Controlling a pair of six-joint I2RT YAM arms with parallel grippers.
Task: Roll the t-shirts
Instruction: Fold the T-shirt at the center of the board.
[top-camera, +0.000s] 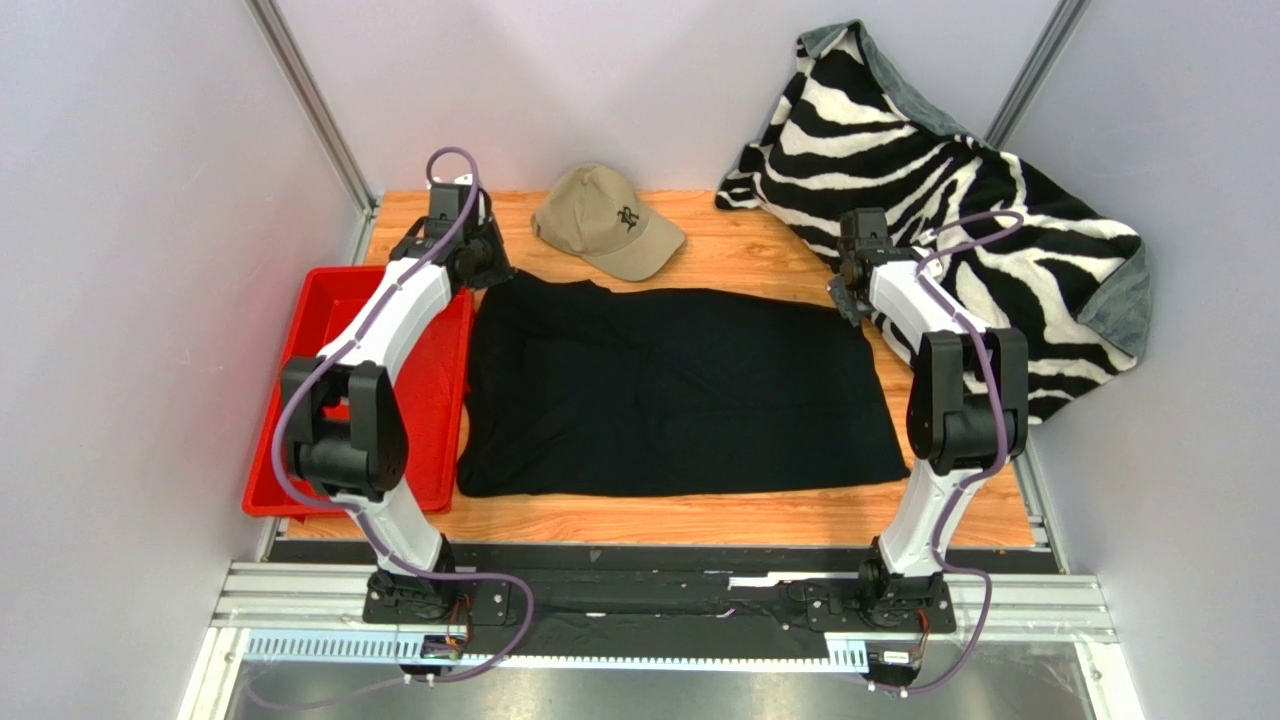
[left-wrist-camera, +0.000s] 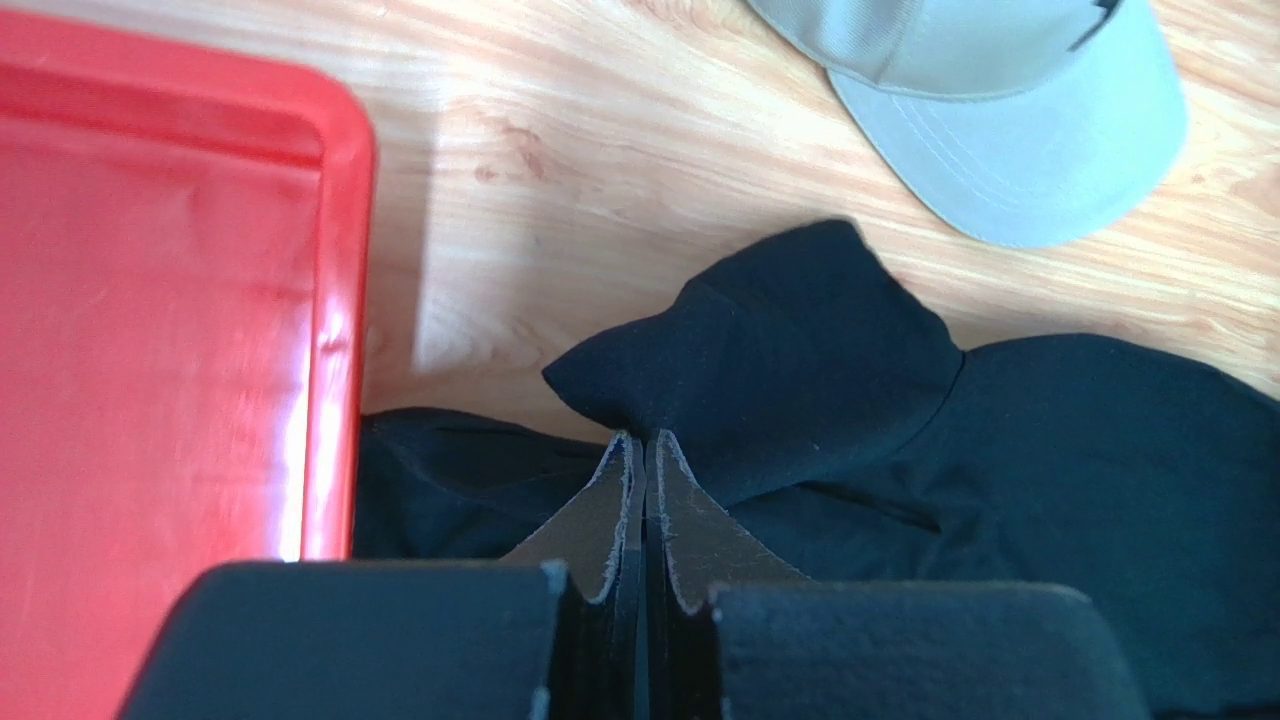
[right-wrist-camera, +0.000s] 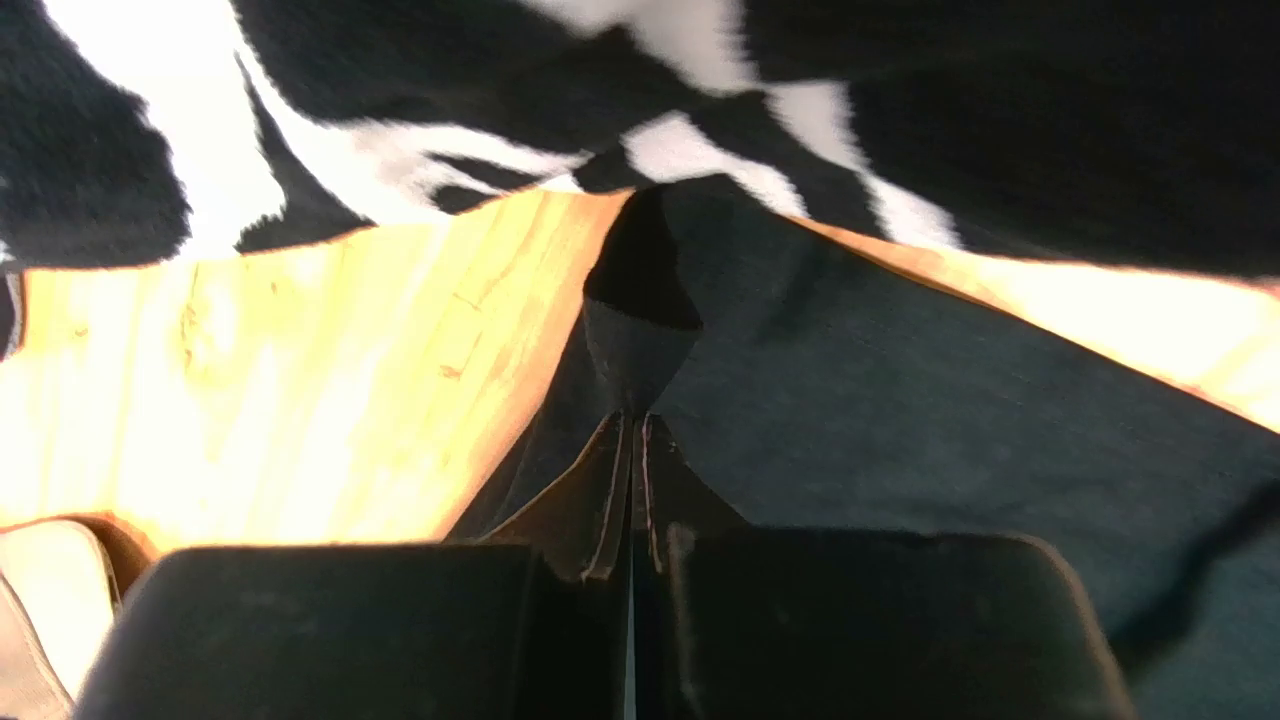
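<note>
We note: t-shirt (top-camera: 669, 390) spread on table (top-camera: 751, 518), centre; tray (top-camera: 301, 450) just left, seemingly touching; cap (top-camera: 609, 222) just beyond its far edge; blanket (top-camera: 962, 195) heaped far right, spilling past table's right edge.

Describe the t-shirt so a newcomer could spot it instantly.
On the wooden table, between the red tray and the zebra-striped blanket, lies the t-shirt. It is plain black and spread flat, far larger than the tan cap beside it.

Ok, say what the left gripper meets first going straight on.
The black t-shirt, its raised fold right at the left gripper; beyond it bare table, then probably the tan cap, though height is unclear.
</note>
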